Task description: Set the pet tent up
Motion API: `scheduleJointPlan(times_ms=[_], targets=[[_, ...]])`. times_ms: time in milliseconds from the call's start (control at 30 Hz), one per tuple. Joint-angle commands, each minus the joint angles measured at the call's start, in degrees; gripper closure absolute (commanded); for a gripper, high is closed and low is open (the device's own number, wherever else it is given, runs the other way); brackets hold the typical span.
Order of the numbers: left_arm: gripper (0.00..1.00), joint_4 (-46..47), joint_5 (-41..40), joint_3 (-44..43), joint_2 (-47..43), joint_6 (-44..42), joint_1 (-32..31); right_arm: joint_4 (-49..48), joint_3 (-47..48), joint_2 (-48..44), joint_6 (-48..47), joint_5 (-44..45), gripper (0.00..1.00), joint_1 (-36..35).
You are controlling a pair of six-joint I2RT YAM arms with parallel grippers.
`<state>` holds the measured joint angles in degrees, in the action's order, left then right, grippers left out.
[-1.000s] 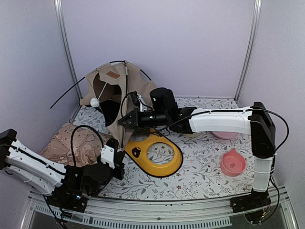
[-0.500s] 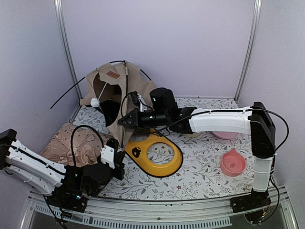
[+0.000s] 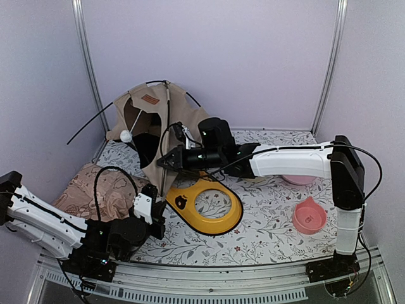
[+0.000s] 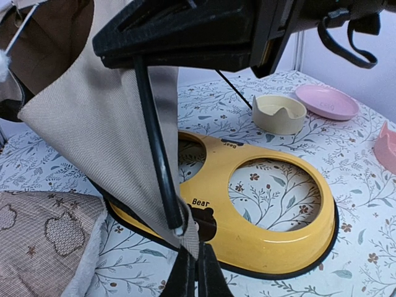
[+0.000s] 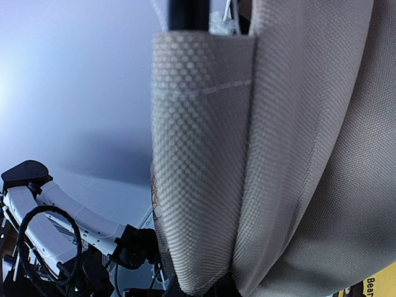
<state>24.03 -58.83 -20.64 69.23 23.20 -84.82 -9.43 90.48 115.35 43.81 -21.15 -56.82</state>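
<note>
The pet tent (image 3: 158, 117), tan fabric with thin black poles, a brown label and a white pompom, stands half-raised at the back left. My right gripper (image 3: 162, 161) reaches in from the right and is shut on a fold of its fabric (image 5: 204, 154); its fingertips barely show under the cloth. My left gripper (image 4: 198, 272) is shut on the webbing tab at the tent's lower corner, where a black pole (image 4: 154, 161) ends in the fabric (image 4: 93, 124). From above, the left gripper (image 3: 154, 193) sits just below that corner.
A yellow double-bowl tray (image 3: 183, 201) lies right by the held corner. A patterned cushion (image 3: 101, 190) is at the left. A pink bowl (image 3: 309, 216), a pink dish (image 4: 325, 102) and a cream bowl (image 4: 278, 113) sit to the right.
</note>
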Motion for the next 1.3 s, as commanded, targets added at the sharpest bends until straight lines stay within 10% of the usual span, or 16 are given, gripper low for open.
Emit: scheduleJointPlan(times_ms=[0, 1267], targets=[[1.00, -4.6, 13.0, 0.3, -0.2, 1.0, -7.6, -10.4, 2.0, -0.6, -0.2, 15.6, 1.00, 8.6], [1.00, -9.2, 9.9, -0.5, -2.0, 5.5, -7.3, -11.1, -2.1, -2.5, -3.3, 14.1, 1.00, 9.0]])
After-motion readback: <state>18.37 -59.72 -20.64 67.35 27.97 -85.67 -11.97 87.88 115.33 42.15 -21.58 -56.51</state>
